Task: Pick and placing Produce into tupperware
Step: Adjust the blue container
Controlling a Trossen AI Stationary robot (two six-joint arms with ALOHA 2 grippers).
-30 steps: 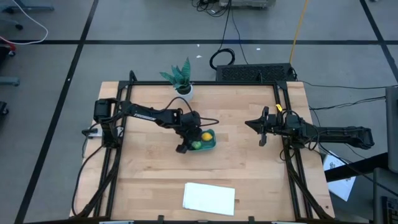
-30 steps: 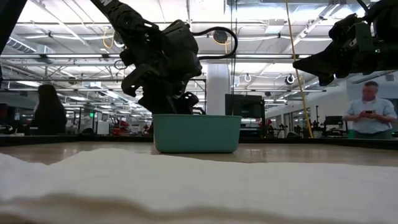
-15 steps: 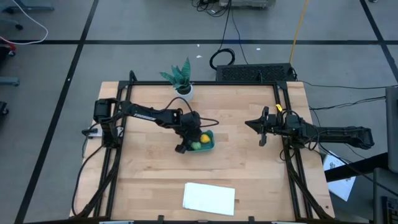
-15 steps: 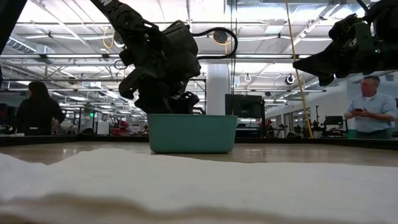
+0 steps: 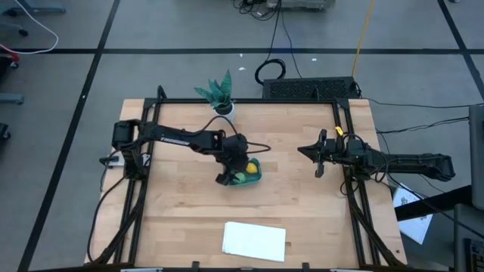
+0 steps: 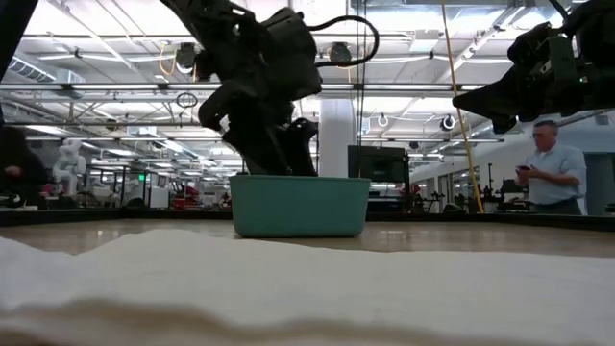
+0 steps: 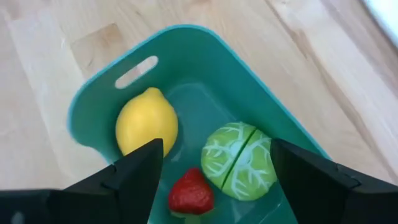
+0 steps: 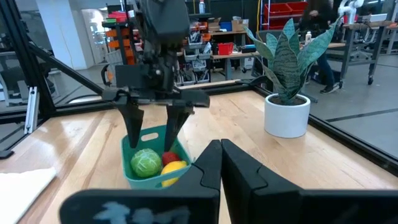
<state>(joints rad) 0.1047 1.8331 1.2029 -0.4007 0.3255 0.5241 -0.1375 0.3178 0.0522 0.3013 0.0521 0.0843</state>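
inside tupperware (image 7: 205, 68): 3 produce pieces (image 7: 237, 160).

teal tupperware (image 7: 261, 93), yellow lemon (image 7: 146, 121), red strawberry (image 7: 190, 193), pale-veined green ball (image 7: 239, 160)

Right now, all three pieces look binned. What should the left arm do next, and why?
Probably lift the left gripper straight up and clear. The lemon, green ball and strawberry all sit inside the teal container, and the open fingers hold nothing. The right gripper waits shut at the table's right side.
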